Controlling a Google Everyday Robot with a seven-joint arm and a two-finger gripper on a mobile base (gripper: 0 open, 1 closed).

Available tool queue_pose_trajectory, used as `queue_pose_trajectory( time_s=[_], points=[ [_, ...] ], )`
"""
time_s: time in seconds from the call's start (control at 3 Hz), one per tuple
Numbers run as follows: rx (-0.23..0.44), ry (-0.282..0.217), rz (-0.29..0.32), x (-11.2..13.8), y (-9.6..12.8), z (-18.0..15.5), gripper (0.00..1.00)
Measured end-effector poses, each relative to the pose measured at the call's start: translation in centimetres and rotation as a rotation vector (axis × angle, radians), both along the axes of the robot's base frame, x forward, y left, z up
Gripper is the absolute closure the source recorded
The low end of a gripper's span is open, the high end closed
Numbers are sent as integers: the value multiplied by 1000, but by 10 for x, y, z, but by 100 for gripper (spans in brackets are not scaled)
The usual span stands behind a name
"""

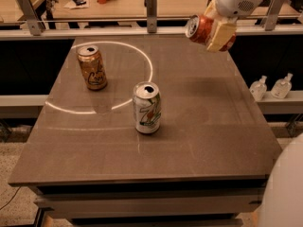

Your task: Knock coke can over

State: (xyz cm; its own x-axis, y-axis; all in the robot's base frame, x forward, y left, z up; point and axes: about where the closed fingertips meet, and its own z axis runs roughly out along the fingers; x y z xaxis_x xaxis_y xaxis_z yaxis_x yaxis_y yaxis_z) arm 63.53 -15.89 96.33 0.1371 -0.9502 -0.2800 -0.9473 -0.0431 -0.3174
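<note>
**Coke can aloft, not yet down on its side**

At the upper left of the bench (203,131) a gold-brown can (92,69) stands upright. Near the centre a white and green 7-Up can (147,109) stands upright too, well apart from it. In the upper right of the frame the claw (214,32) hangs above the bench's far edge, clenched around the coke can (199,27), which is tipped with its silver top facing left. The can touches no surface. By my reading the grasp is done. What is left is bringing the can down and leaving it lying on the bench.
</note>
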Motion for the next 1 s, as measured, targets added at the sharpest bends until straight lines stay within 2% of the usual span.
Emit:
queue_pose_trajectory(
  time_s=[0.33, 0.67, 1.0],
  points=[
    [-152, -6, 21, -1, -15, -17, 100],
    [-248, 6, 49, -6, -23, -39, 100],
    [-283, 35, 94, -17, -18, -66, 100]
  ],
)
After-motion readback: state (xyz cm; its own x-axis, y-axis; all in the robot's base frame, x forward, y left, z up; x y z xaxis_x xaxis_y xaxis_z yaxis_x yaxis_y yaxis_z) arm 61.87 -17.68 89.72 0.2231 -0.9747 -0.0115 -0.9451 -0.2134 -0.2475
